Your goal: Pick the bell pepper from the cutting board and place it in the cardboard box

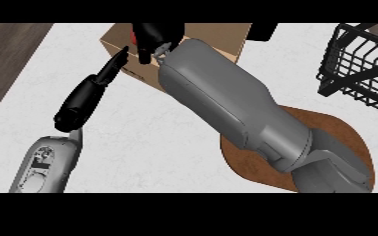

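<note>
Placing step: the right hand, fingers curled round the red bell pepper, hung over the cardboard box at the counter's far edge, release judged next; left hand open.

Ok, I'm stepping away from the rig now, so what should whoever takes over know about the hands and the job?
Right hand: black, curled on a red item that looks like the bell pepper, held over the brown cardboard box at the counter's far edge.
Left hand: black, open, fingers straight, held above the white counter beside the box, holding nothing.
Round brown wooden cutting board: nothing shows on its visible part.
Done: pick and carry.
Left: release the pepper into the box, then withdraw the arm.
</note>
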You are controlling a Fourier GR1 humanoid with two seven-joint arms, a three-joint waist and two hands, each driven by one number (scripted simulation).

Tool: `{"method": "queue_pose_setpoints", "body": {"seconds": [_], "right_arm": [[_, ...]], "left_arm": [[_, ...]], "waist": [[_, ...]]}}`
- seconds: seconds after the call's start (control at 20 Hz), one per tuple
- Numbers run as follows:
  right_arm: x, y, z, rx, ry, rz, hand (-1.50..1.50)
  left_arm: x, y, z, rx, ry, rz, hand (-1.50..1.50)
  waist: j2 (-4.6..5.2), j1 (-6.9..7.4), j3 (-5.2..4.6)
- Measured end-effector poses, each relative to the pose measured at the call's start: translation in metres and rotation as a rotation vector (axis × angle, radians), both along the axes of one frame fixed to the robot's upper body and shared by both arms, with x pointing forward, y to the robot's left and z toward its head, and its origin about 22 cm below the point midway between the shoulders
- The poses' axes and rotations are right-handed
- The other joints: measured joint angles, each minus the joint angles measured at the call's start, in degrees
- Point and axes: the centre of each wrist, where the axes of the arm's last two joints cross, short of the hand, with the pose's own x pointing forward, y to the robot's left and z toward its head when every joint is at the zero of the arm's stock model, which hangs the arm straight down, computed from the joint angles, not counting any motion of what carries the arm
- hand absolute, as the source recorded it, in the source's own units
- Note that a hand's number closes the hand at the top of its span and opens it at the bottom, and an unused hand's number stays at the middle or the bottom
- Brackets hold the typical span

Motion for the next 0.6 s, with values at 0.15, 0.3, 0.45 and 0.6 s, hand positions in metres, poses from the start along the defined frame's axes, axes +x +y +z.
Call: {"method": "queue_pose_setpoints", "body": {"seconds": [0.15, 0.3, 0.45, 0.6], "right_arm": [[0.016, -0.009, -0.004, -0.055, 0.132, -0.004, 1.50], [0.030, -0.020, -0.009, -0.100, 0.233, 0.008, 1.50], [0.043, -0.033, -0.020, -0.145, 0.327, 0.028, 1.50], [0.051, -0.042, -0.027, -0.192, 0.414, 0.030, -1.50]], "left_arm": [[0.000, 0.006, 0.003, 0.002, -0.006, 0.010, 0.00], [-0.001, 0.011, 0.003, 0.005, -0.010, 0.017, 0.00], [-0.002, 0.012, 0.003, 0.006, -0.007, 0.023, 0.00], [0.000, 0.012, 0.000, 0.005, -0.001, 0.024, 0.00]], "waist": [[0.04, -0.59, 0.02], [0.17, -0.78, 0.03], [0.19, -1.20, 0.06], [0.25, -1.43, 0.06]]}}
